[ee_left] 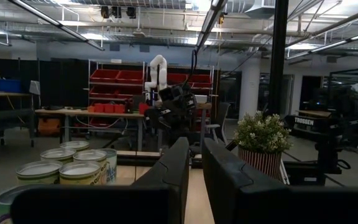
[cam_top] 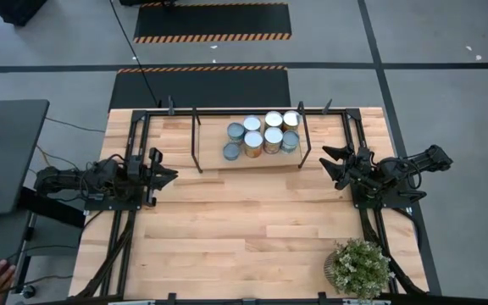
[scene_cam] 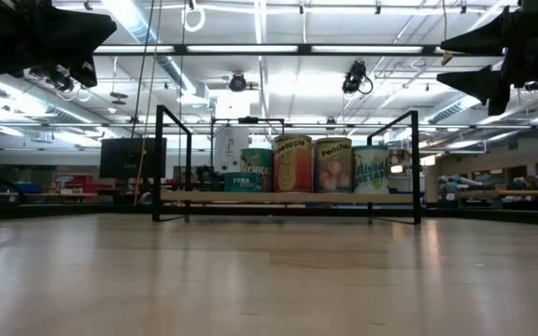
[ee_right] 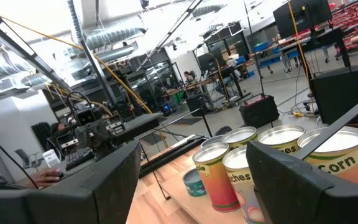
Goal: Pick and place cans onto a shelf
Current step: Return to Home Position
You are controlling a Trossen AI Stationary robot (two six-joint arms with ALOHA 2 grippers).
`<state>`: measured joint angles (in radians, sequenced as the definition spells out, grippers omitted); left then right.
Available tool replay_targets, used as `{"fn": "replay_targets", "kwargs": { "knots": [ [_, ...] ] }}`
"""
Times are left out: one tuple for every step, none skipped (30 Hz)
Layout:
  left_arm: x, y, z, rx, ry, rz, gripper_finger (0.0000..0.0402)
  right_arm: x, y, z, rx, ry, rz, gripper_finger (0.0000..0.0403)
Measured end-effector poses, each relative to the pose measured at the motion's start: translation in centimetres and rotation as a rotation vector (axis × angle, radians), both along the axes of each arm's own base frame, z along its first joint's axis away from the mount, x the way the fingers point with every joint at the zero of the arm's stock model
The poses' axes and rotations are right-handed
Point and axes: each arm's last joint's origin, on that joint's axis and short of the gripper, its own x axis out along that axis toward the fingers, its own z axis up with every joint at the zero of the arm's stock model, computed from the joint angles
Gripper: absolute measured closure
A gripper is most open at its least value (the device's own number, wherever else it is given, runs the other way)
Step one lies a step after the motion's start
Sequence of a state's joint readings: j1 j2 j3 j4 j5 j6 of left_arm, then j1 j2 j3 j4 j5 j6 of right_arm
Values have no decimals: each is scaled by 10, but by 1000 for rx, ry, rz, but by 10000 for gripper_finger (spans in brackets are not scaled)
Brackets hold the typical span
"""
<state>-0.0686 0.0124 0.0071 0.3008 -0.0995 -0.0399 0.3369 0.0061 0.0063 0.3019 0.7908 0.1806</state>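
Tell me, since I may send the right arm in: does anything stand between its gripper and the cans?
Only the black end frame of the shelf, between the open right gripper and the cans. The left gripper waits opposite.

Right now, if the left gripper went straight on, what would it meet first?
Probably the dark right gripper facing it; its line seems to pass clear of the black-framed light wooden shelf and its round silver-topped tins.
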Motion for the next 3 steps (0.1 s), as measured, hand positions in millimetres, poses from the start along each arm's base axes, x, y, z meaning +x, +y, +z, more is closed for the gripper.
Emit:
{"fn": "replay_targets", "kwargs": {
  "knots": [
    [0, 0, 0, 0, 0, 0, 351, 0, 0, 0, 0, 0, 0, 103],
    [0, 0, 0, 0, 1, 0, 351, 0, 0, 0, 0, 0, 0, 103],
    [0, 0, 0, 0, 0, 0, 351, 0, 0, 0, 0, 0, 0, 103]
  ]
}}
